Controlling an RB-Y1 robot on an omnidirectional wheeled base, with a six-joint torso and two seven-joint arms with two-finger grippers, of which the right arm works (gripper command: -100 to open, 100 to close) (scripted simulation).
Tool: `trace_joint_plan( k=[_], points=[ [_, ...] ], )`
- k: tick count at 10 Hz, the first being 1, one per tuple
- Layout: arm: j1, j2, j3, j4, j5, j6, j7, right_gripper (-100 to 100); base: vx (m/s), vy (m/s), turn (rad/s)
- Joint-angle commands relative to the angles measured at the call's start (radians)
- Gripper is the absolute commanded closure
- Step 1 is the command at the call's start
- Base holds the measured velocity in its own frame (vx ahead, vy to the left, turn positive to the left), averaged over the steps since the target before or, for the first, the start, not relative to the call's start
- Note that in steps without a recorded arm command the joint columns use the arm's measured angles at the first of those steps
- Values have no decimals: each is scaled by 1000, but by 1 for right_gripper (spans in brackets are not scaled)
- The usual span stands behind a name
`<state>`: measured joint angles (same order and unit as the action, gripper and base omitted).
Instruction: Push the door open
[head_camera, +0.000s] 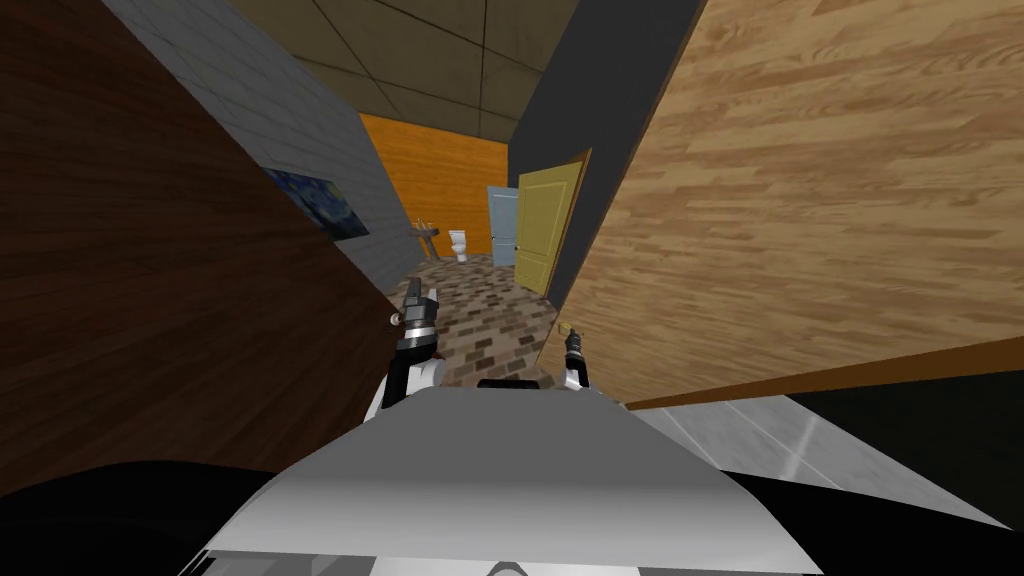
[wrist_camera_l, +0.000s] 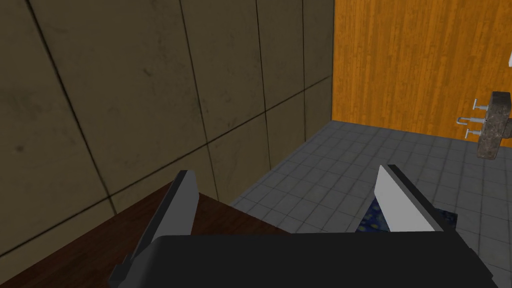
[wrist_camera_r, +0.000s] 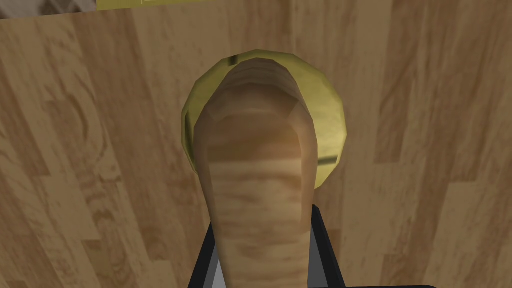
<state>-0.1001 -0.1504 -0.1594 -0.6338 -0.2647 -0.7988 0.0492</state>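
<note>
**Doorway at mid-push, read left to right.** A dark brown wooden panel (head_camera: 150, 280) fills the left side. Beyond it runs a grey tiled wall carrying a blue painting (head_camera: 320, 205). The left gripper (wrist_camera_l: 285, 171) hangs beside the panel's edge with its fingers spread and nothing between them. It plays no part in the push.

At centre, a brick-patterned floor (head_camera: 490, 320) shows through the gap, so the door appears to stand partly open already.

To the right of the gap, the right gripper (head_camera: 574, 345) is pressed onto the sides of the lever handle (wrist_camera_r: 255, 190). The lever juts from a brass rosette (wrist_camera_r: 330, 125) near the free edge of the light wooden door (head_camera: 800, 220). This door, the one to be pushed, covers the right side of the head view.

**Hazards.**
- The door swings on an arc. If the hand drives straight ahead, the thin fingers may slide along the smooth lever and off its end, and contact is lost.
- Pushing off-axis could turn the lever instead of moving the door.
- The idle left arm sits near the brown panel, and moving forward might scrape it.
</note>
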Motion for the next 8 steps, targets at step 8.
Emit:
trace_joint_plan(
  k=[8],
  points=[
    [11, -9, -75, -4, -46, -1, 31, 100, 190, 31, -51]
  ],
)
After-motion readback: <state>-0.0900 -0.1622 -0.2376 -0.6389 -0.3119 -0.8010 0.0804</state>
